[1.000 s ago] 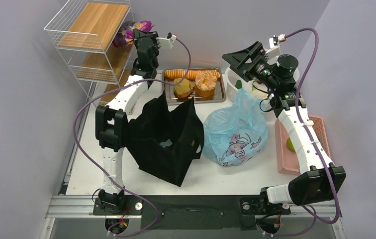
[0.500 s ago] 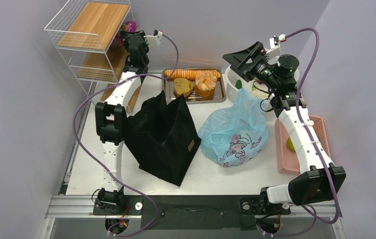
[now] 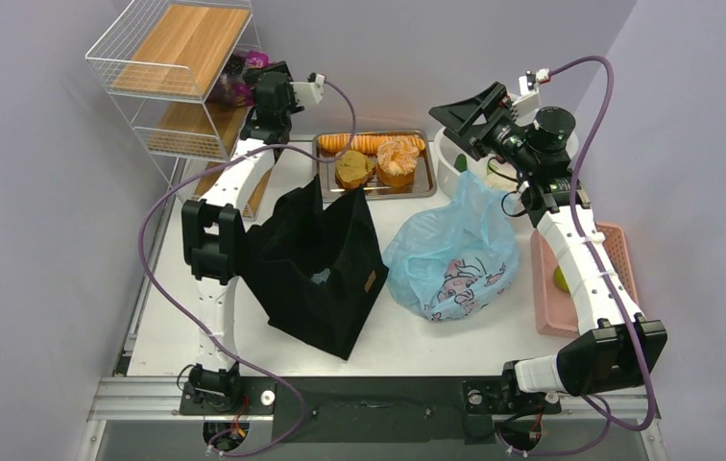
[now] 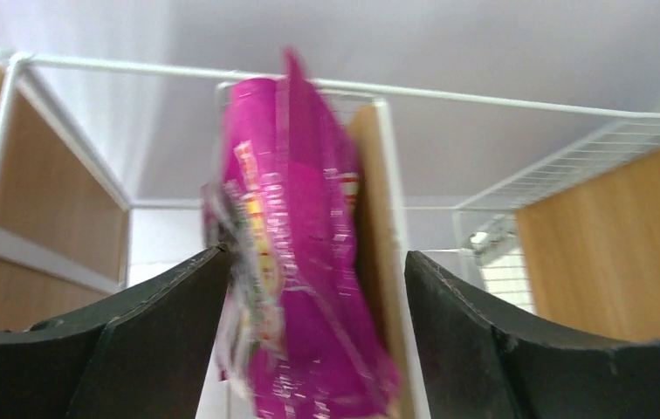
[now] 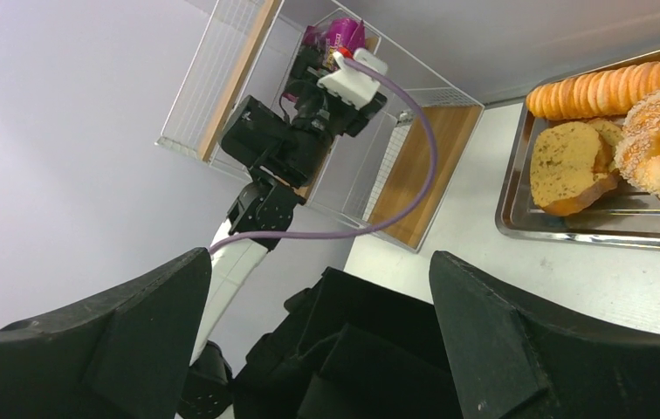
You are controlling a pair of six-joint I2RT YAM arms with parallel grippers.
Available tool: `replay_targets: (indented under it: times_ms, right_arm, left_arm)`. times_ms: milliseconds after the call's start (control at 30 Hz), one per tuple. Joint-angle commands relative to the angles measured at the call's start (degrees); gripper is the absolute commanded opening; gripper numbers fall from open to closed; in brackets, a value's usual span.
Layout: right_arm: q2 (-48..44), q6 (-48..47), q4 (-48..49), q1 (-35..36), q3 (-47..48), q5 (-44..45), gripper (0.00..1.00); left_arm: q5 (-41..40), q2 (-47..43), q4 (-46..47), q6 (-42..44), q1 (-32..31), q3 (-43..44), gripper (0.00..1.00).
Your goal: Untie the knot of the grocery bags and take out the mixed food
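Observation:
My left gripper [image 3: 247, 84] reaches into the wire shelf [image 3: 172, 58] at the back left. Its jaws stand open around a blurred purple snack packet [image 4: 305, 218], with a gap on the right side of my left gripper [image 4: 316, 255]. The black tote [image 3: 316, 269] stands open mid-table. To its right lies the pale blue plastic bag [image 3: 455, 254], its gathered top [image 3: 468, 184] rising under my right arm; I cannot make out the knot. My right gripper [image 3: 450, 125] hangs high at the back right. In its wrist view my right gripper [image 5: 319, 257] is open and holds nothing.
A steel tray [image 3: 426, 187] at the back holds a long sliced loaf, brown bread and a round orange pastry [image 3: 398, 158]. A white bowl [image 3: 450, 163] sits behind the blue bag. A pink basket [image 3: 618, 250] on the right holds a yellow-green fruit [image 3: 561, 279].
My left gripper moved down a little at the wire shelf, and its jaws have spread apart. The right arm has not moved.

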Motion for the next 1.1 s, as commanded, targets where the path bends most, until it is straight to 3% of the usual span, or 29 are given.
replay_targets:
  times_ms: [0, 200, 400, 633, 733, 767, 900, 967, 1067]
  right_arm:
    - [-1.90, 0.31, 3.08, -0.30, -0.41, -0.61, 0.91]
    - [-2.12, 0.38, 3.31, -0.32, -0.82, -0.63, 0.91]
    - [-2.08, 0.65, 3.60, -0.28, -0.93, -0.65, 0.91]
    - [-2.37, -0.18, 3.75, -0.25, -1.01, -1.28, 0.91]
    - [-2.41, -3.39, 3.09, 0.78, -0.57, -1.51, 0.90]
    - [-2.45, -5.23, 0.92, 1.24, -0.25, -1.37, 0.89]
    - [-2.23, -24.09, -12.71, 7.92, 5.62, 2.77, 0.89]
    - [-2.21, -36.06, -17.88, 13.49, 7.93, 5.85, 0.90]
    - [-1.36, -44.99, -24.10, 18.27, 10.45, 10.38, 0.92]
  left_arm:
    - [6.11, -7.95, -9.54, -6.02, -1.24, -1.83, 0.72]
    - [9.40, -9.76, -16.25, -10.31, -1.25, -1.48, 0.73]
    - [8.60, -7.56, -19.59, -11.38, -0.81, 2.88, 0.43]
    - [9.31, -1.78, -25.20, -12.80, 1.08, 13.61, 0.36]
    - [17.62, -5.15, -30.43, -18.83, 0.40, 13.70, 0.44]
    - [19.61, -7.74, -31.64, -20.23, -0.57, 13.33, 0.51]
    - [33.61, -16.39, -39.45, -29.00, -5.15, 9.61, 0.68]
    - [37.65, -21.23, -41.05, -33.59, -7.70, 6.41, 0.72]
    - [42.36, -27.41, -41.04, -44.20, -9.29, 2.81, 0.74]
